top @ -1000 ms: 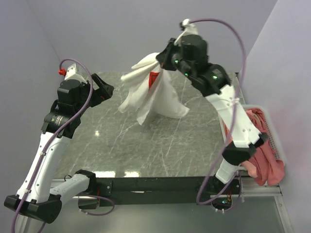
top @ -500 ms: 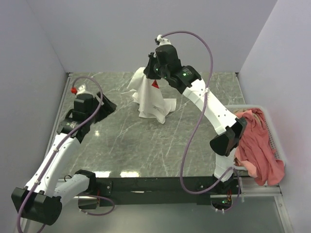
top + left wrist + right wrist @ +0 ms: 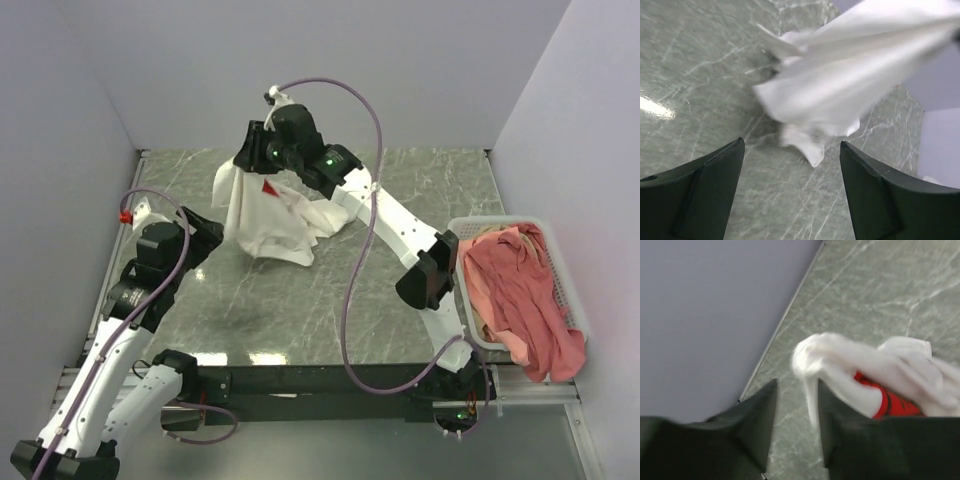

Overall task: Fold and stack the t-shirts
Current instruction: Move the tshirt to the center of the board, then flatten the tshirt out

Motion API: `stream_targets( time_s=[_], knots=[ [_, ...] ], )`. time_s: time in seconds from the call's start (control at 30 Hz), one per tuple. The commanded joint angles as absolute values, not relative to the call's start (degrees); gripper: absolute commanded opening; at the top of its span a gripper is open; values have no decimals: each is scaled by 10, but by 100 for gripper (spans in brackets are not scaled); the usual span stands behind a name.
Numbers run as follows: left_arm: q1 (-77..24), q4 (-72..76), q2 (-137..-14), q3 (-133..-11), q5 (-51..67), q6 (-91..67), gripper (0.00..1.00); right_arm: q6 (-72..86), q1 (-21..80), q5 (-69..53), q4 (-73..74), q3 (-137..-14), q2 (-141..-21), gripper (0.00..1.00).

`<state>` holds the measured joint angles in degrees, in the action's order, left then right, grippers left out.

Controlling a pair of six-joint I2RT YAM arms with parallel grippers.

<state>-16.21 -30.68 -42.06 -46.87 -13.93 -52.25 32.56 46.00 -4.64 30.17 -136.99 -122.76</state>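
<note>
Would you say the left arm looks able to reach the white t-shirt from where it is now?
Probably yes: the left tool is open and faces the white t-shirt, with only bare table between. The right tool sits at the shirt's far side, out of the way.

Stretched the right arm (image 3: 400,218) over the table's (image 3: 330,295) far left part, right gripper (image 3: 797,386) slightly parted, and hovered the left gripper (image 3: 791,145) near its left edge, gaping.

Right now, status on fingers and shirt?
Left fingers open, empty. Right fingers parted, white shirt just beyond their tips. Shirt bunched, unfolded. Pink shirts in basket, far right.
</note>
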Motion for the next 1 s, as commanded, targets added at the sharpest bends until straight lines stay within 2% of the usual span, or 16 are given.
stream_targets(
  time_s=[0.0,0.07,0.13,0.3,0.5,0.67,0.83,0.97],
  knots=[
    [-162,-303,-419,-479,-175,-539,83,325,451,-61,236,-1338,-1193,48],
    [-163,-294,-445,-473,-158,-541,83,309,446,-40,243,-1306,-1158,59],
    [-166,-275,-467,-458,-141,-550,83,313,424,-4,250,-1228,-1123,62],
    [-242,-229,-560,-419,-185,-585,83,383,348,-2,179,-937,-978,64],
    [-323,-182,-697,-447,-212,-620,82,394,316,30,157,-759,-952,62],
    [-385,-164,-798,-482,-234,-631,83,395,320,2,126,-719,-999,60],
    [-407,-135,-860,-511,-241,-627,89,381,344,-11,106,-728,-1042,60],
    [-411,-123,-902,-524,-236,-621,88,368,357,-15,109,-768,-1103,60]
  ],
)
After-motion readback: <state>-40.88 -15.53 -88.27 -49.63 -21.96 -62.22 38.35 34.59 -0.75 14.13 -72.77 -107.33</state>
